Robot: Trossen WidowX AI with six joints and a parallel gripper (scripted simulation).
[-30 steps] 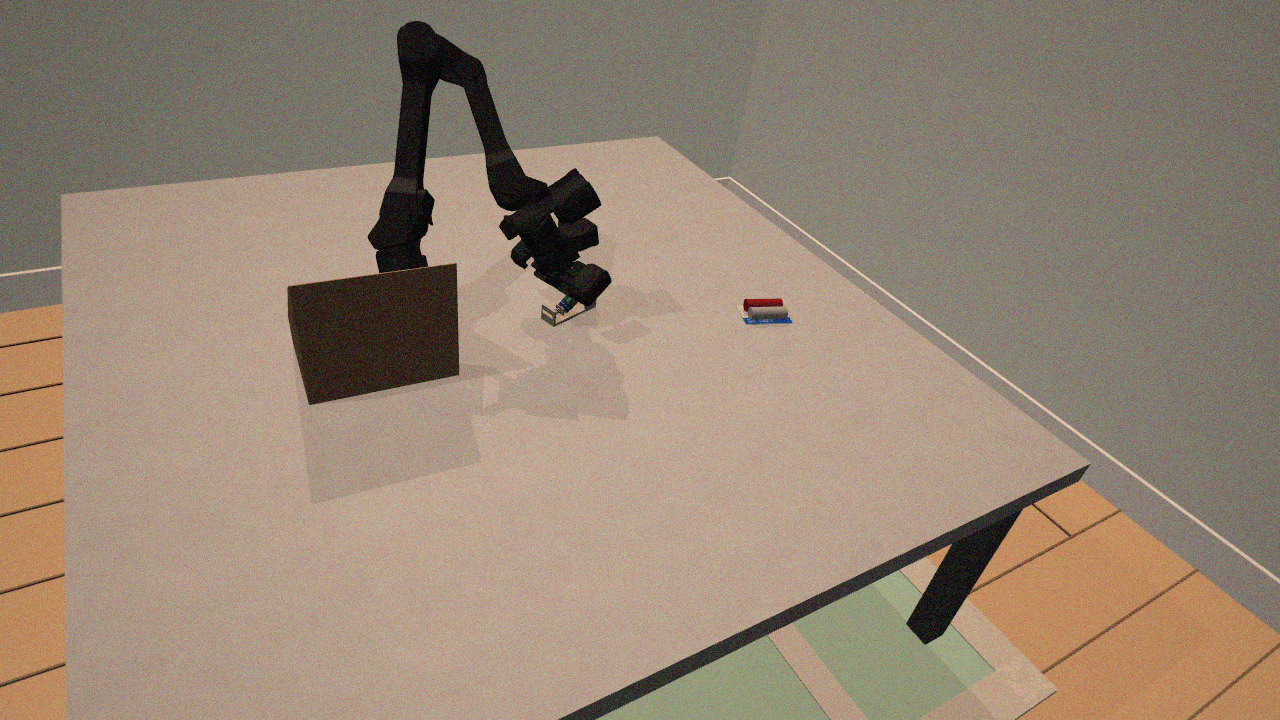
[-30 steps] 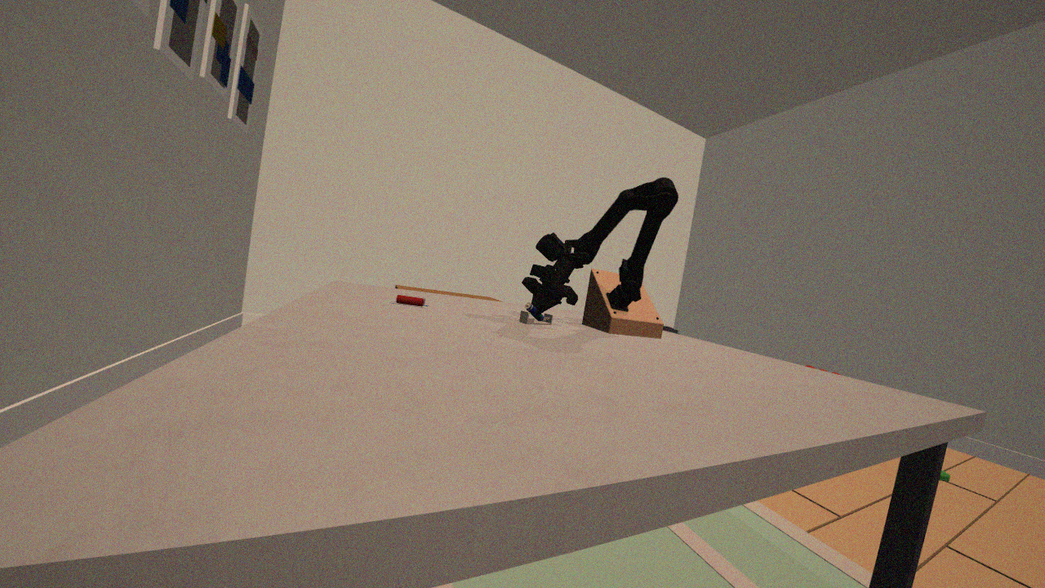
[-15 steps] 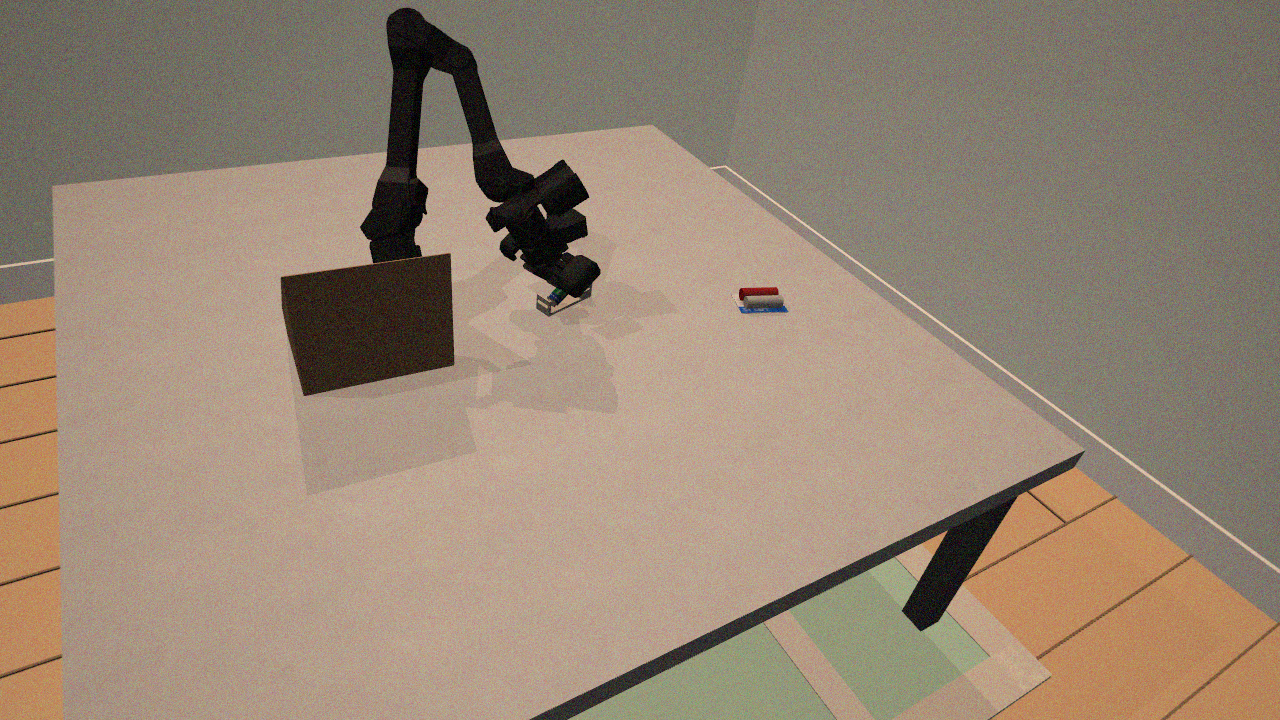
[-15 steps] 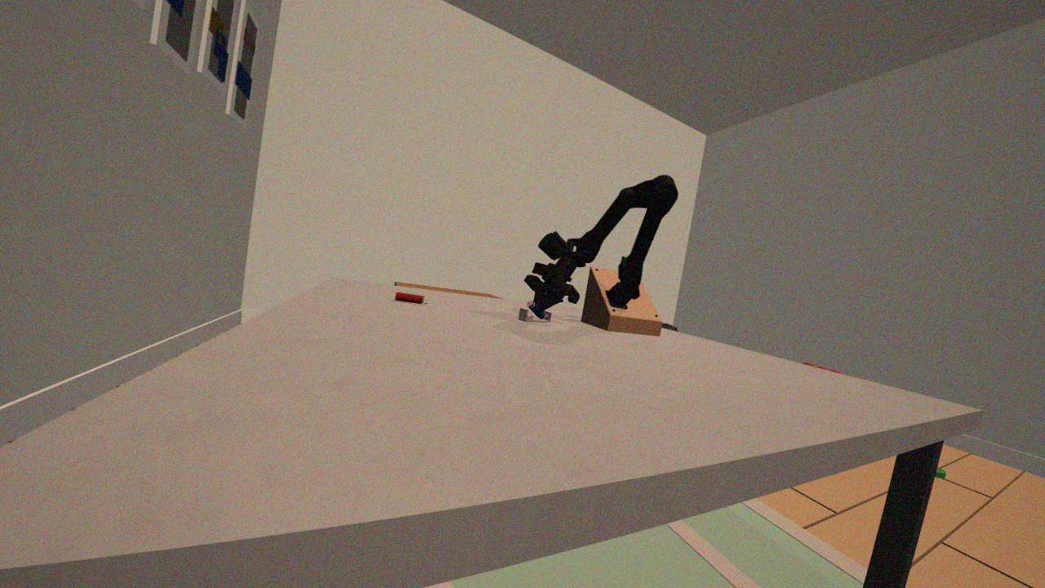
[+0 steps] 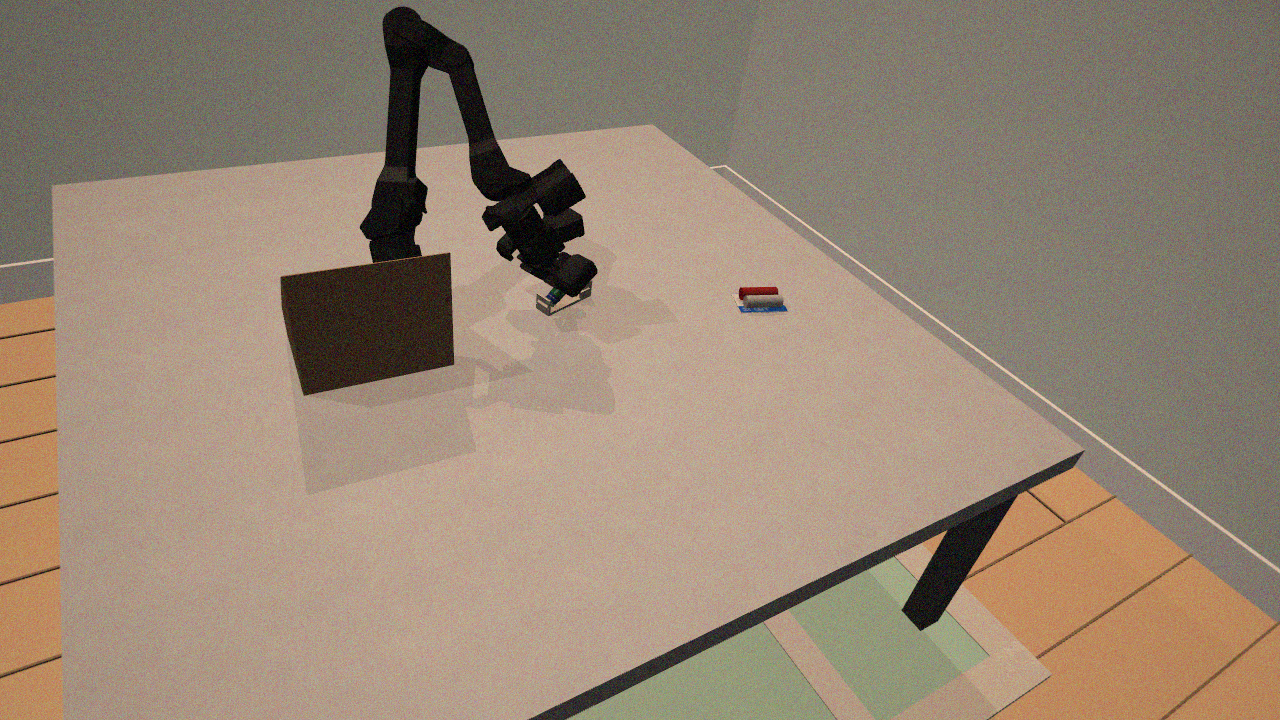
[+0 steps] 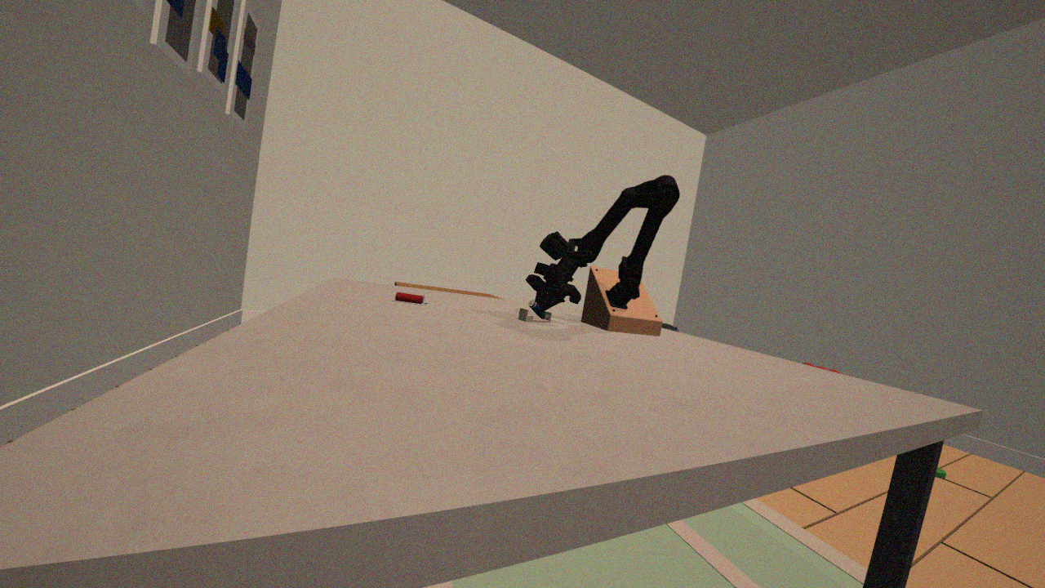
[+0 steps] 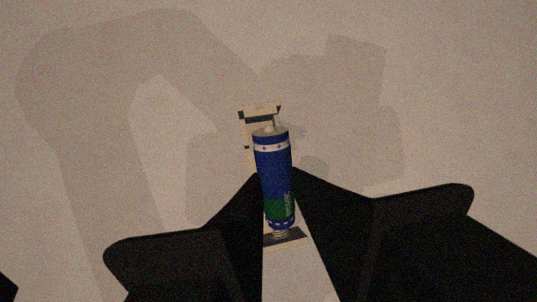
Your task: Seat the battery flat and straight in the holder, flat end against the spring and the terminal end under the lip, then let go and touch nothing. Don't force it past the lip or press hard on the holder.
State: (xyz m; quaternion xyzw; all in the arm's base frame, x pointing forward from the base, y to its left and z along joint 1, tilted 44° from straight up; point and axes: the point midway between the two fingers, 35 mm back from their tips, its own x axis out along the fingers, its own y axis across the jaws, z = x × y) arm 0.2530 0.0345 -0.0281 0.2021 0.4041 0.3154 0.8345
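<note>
The blue and green battery [image 5: 554, 294] [image 6: 536, 309] [image 7: 273, 176] is tilted, its terminal end raised and its flat end low. My gripper [image 7: 274, 175] is shut on its sides. The holder [image 5: 544, 305] [image 6: 523, 314] [image 7: 259, 111] stands on the table under the battery. In the wrist view the flat end is at the coiled spring [image 7: 280, 234], and the terminal end is short of the lip wall and above it, a little to the right of the holder's left rail. The fingers hide part of the holder, and contact between battery and holder floor is not visible.
A wedge-shaped wooden block [image 5: 375, 324] [image 6: 633, 324] stands by the arm's base. A red cylinder [image 5: 758, 291] [image 6: 409, 297] and a grey cylinder [image 5: 764, 300] lie on a blue-edged card, right of the holder in the top view. A thin wooden strip [image 6: 446, 289] shows at the back.
</note>
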